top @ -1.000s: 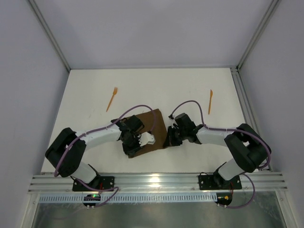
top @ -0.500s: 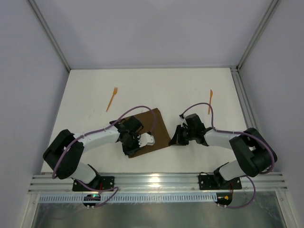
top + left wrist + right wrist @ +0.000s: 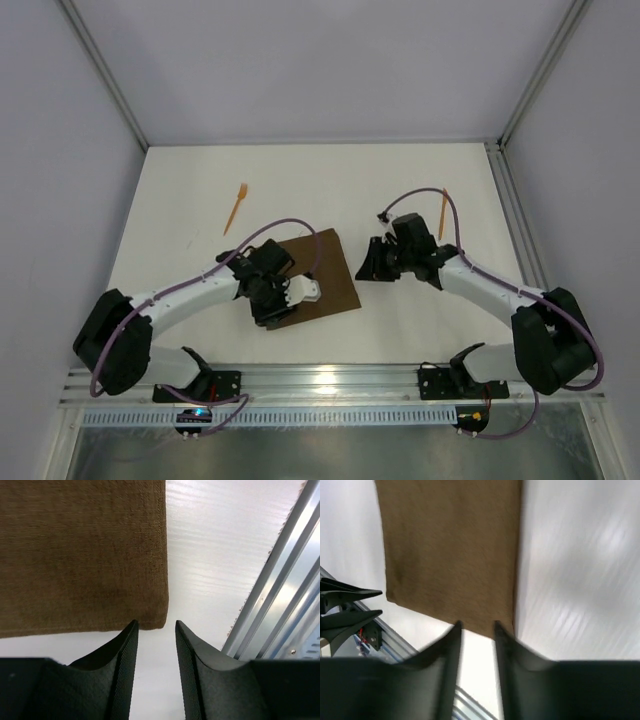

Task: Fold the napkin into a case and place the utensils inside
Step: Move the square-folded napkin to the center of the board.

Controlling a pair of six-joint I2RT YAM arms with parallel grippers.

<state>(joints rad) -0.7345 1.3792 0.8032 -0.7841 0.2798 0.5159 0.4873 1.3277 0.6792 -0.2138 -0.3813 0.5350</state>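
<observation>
Left pincer (image 3: 156, 626) stands partly open, gripping nothing, its tips at the napkin's (image 3: 80, 555) corner; right pincer (image 3: 476, 626), narrowly parted, holds nothing beside the napkin's edge.

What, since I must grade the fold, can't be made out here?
Top view: utensils too small to tell types; left gripper covers part of napkin.
Left wrist view: napkin cropped by top and left edges.
Right wrist view: motion blur hides napkin's fold layers.
</observation>
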